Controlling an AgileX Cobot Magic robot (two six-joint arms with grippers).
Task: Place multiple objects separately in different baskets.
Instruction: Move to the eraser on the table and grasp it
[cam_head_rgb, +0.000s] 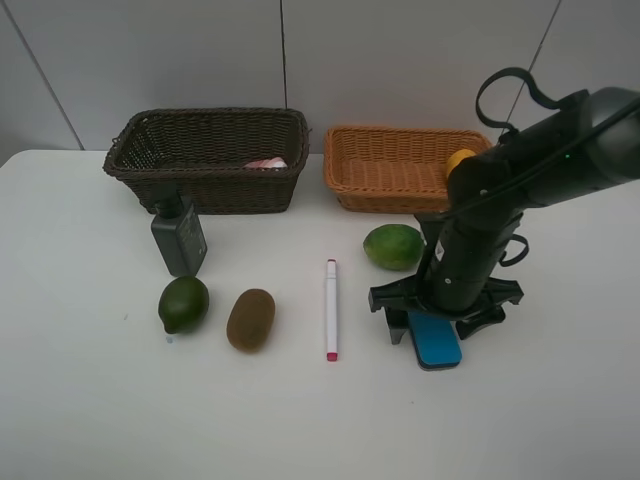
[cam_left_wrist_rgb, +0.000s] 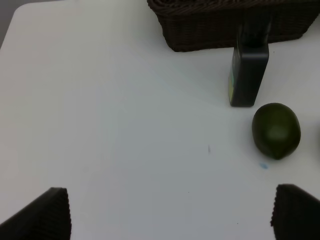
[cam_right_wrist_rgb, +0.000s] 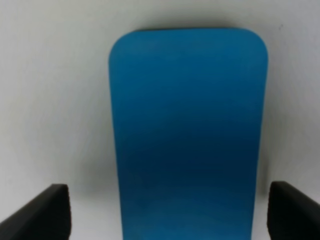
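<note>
My right gripper (cam_head_rgb: 437, 325) is low over the blue eraser (cam_head_rgb: 437, 345) on the table, open, one finger on each side and a gap to both edges. The right wrist view shows the eraser (cam_right_wrist_rgb: 187, 130) between the fingertips of that gripper (cam_right_wrist_rgb: 167, 215). An orange mango (cam_head_rgb: 460, 160) lies in the light orange basket (cam_head_rgb: 400, 130). Something pink (cam_head_rgb: 265, 162) lies in the dark brown basket (cam_head_rgb: 205, 115). On the table are a dark green bottle (cam_head_rgb: 178, 235), a green fruit (cam_head_rgb: 184, 303), a brown kiwi (cam_head_rgb: 250, 319), a white-pink marker (cam_head_rgb: 331, 308) and a second green fruit (cam_head_rgb: 393, 246). My left gripper (cam_left_wrist_rgb: 170, 215) is open over bare table.
In the left wrist view the bottle (cam_left_wrist_rgb: 248, 75) stands just in front of the dark basket (cam_left_wrist_rgb: 215, 30), with the green fruit (cam_left_wrist_rgb: 276, 130) beside it. The white table's back edge (cam_head_rgb: 10, 160) meets a pale wall behind both baskets.
</note>
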